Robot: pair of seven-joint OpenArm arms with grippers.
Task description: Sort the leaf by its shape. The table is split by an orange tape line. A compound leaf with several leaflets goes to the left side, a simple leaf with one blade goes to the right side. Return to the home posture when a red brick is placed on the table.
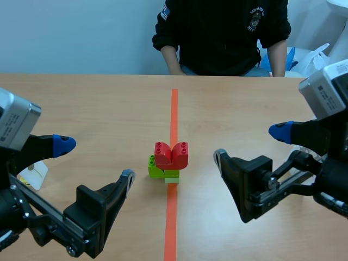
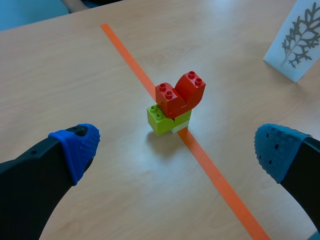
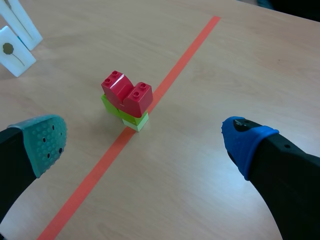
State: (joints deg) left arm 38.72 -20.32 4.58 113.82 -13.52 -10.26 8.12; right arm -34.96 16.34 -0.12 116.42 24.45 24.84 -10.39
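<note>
Left gripper point(image 1: 95, 159) and right gripper point(image 1: 249, 144), both wide open and empty, should retreat home without brushing the red brick point(image 1: 172, 154) ahead.

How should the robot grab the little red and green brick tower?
Probably the red bricks on top, from straight above, squeezing their flat faces rather than the curved ones. The tower stands upright on the orange tape line, so its top is easiest to reach.
</note>
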